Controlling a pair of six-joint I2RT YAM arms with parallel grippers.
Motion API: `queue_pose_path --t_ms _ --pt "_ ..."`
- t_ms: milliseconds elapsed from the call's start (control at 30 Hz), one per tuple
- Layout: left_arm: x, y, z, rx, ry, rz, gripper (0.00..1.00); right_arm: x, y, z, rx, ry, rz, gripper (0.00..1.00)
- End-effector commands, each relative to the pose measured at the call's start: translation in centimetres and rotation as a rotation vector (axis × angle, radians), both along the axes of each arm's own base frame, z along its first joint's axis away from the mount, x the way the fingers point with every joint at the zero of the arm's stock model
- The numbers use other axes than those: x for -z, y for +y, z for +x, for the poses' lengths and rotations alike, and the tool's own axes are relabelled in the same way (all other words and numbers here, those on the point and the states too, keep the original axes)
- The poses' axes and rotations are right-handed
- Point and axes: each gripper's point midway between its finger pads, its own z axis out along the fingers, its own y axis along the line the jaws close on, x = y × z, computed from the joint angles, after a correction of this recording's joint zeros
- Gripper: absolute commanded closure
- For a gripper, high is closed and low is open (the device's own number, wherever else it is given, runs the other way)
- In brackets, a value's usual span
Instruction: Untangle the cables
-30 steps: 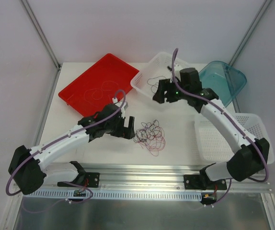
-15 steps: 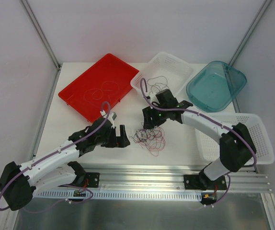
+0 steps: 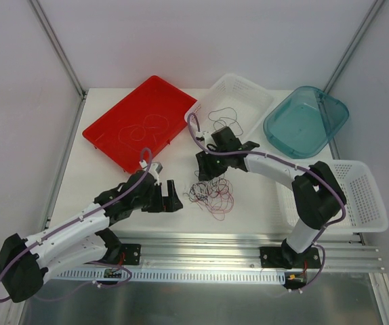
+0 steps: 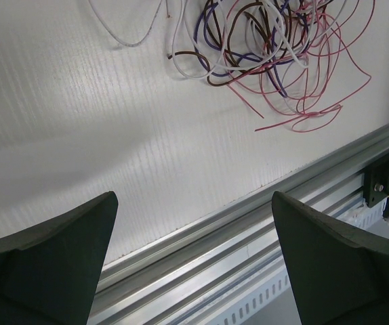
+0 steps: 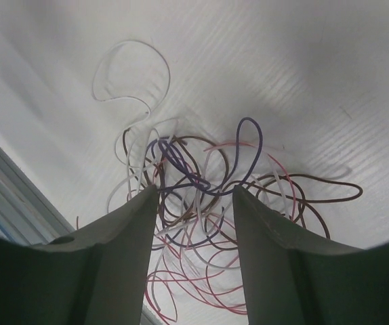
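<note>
In the top view, the cables (image 3: pixel 211 195) lie as one tangled heap on the white table (image 3: pixel 113 179), a little below the middle of the frame. The left gripper (image 3: pixel 169 198) is just left of the heap, low over the table, and its jaws stand wide apart. The right gripper (image 3: pixel 207 169) hangs at the upper edge of the heap. At the top are a red tray (image 3: pixel 116 112), a white basket (image 3: pixel 249 91) with one dark wire (image 3: pixel 221 116) inside, and a teal bin (image 3: pixel 306 122). A second white basket (image 3: pixel 364 196) is at the right edge.

In the left wrist view, the two fingers (image 4: pixel 45 264) fill the lower corners with bare table and the metal rail at its edge between them. The cables (image 4: pixel 269 61) are in the upper right, well apart from the fingers. A metal rail (image 4: pixel 282 217) crosses the lower right.

In the right wrist view, the right gripper (image 5: pixel 194 196) is partly open. Purple, brown, pink and whitish strands of the cables (image 5: pixel 201 179) show in the gap between the fingers (image 5: pixel 106 264) and above it. It is probably not touching them yet, but the view does not make this clear.
</note>
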Motion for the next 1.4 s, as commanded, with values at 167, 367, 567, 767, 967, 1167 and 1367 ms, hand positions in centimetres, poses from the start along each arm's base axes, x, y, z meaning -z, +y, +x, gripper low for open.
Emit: queue_pose_path --t_ms 167,367,567,767,967,1167,1367 --pt "-0.3 -0.9 0.1 0.021 0.008 -0.016 0.01 -2.5 1.2 1.9 0.020 -0.120 0.028 0.50" --pt "-0.5 -1.1 0.3 0.027 0.006 -0.014 0.01 -2.4 1.3 2.4 0.064 -0.152 0.007 0.46" --pt "-0.5 -1.3 0.4 0.020 0.015 -0.014 0.01 -1.6 1.3 3.0 0.097 -0.160 -0.018 0.47" --pt "-0.7 -1.5 0.5 0.014 0.022 -0.021 0.01 -1.9 1.6 2.7 0.086 -0.159 -0.004 0.69" --pt "-1.6 -2.4 1.2 0.023 0.014 -0.035 0.01 -4.1 1.6 2.1 0.089 -0.169 0.038 0.98" --pt "-2.6 -3.2 1.8 0.027 -0.003 -0.048 0.01 -10.0 1.2 1.5 0.112 -0.238 0.121 0.99" --pt "-3.4 -4.4 2.7 0.051 -0.016 -0.055 0.01 -16.7 -0.2 0.9 0.180 -0.332 0.197 0.99"
